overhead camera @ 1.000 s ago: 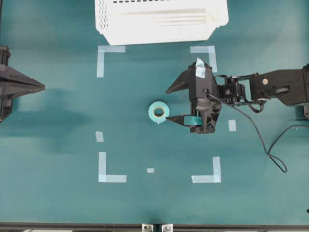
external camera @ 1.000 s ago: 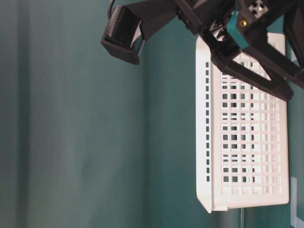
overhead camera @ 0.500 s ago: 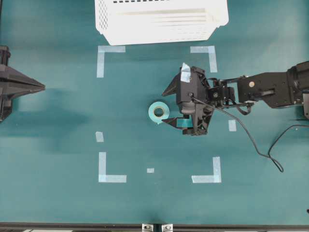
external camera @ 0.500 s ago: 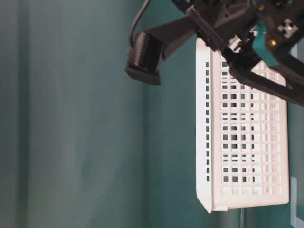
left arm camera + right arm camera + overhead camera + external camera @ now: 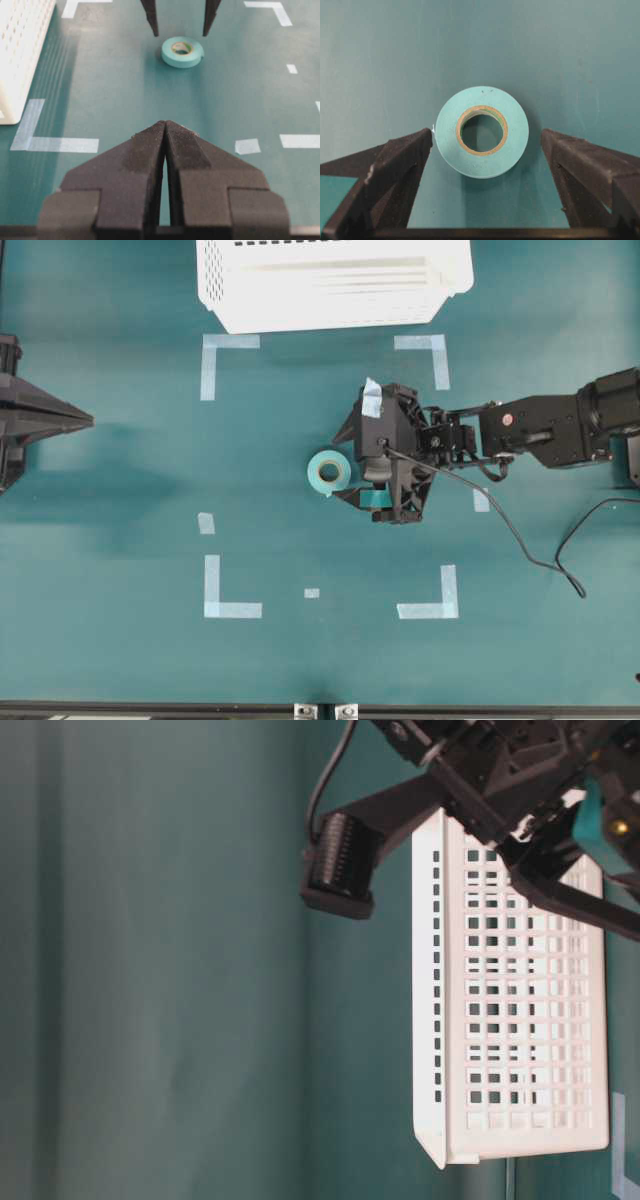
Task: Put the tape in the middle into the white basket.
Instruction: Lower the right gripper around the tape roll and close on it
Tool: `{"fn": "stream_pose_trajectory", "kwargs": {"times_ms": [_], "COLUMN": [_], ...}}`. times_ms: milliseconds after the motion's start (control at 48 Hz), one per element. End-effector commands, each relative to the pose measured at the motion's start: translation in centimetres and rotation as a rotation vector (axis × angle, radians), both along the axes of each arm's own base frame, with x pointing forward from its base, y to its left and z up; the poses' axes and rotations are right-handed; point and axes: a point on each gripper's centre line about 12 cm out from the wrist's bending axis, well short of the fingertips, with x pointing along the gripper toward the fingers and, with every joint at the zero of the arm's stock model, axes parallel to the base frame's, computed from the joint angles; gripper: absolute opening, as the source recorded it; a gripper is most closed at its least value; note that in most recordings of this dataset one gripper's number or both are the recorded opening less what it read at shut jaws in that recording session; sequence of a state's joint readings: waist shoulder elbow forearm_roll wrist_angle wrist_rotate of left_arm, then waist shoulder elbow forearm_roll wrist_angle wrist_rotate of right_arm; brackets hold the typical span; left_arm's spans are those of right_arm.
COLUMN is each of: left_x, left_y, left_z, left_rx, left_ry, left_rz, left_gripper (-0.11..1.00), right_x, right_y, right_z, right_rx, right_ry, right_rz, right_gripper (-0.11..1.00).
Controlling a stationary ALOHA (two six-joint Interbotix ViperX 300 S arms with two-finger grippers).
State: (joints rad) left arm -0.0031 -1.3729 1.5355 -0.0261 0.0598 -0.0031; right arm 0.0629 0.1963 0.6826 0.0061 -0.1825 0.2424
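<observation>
Overhead view shows the task barely begun — the small round roll of light teal tape (image 5: 328, 472) lies flat on the green table (image 5: 120, 540), well apart from the large white slotted plastic basket (image 5: 330, 285). Grasping, lifting and carrying remain. The right gripper (image 5: 485, 150) has its jaws spread wide, the roll between the fingertips, ungripped; the left gripper (image 5: 165, 131) is closed, empty.

Even, bright overhead light; soft shadows on the teal table (image 5: 120, 540); white basket (image 5: 330, 280) near overexposed; close fingertips (image 5: 165, 150) slightly soft.
</observation>
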Motion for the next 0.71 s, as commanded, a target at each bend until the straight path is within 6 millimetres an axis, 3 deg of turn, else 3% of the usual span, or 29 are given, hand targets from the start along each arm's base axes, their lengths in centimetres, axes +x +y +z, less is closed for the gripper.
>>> {"fn": "stream_pose_trajectory", "kwargs": {"times_ms": [0,688], "left_x": [0.1,0.1], "left_y": [0.0,0.0], "left_z": [0.5,0.5], "left_rx": [0.000,0.000], "left_ry": [-0.014,-0.014], "left_rz": [-0.001,-0.001], "left_gripper": [-0.11,-0.11], "right_x": [0.8,1.7], "right_y": [0.2,0.0], "right_z": [0.9,-0.7], "right_rx": [0.003,-0.002], "right_ry": [-0.032,0.011], "right_rz": [0.002,0.000], "right_gripper": [0.99,0.99]}}
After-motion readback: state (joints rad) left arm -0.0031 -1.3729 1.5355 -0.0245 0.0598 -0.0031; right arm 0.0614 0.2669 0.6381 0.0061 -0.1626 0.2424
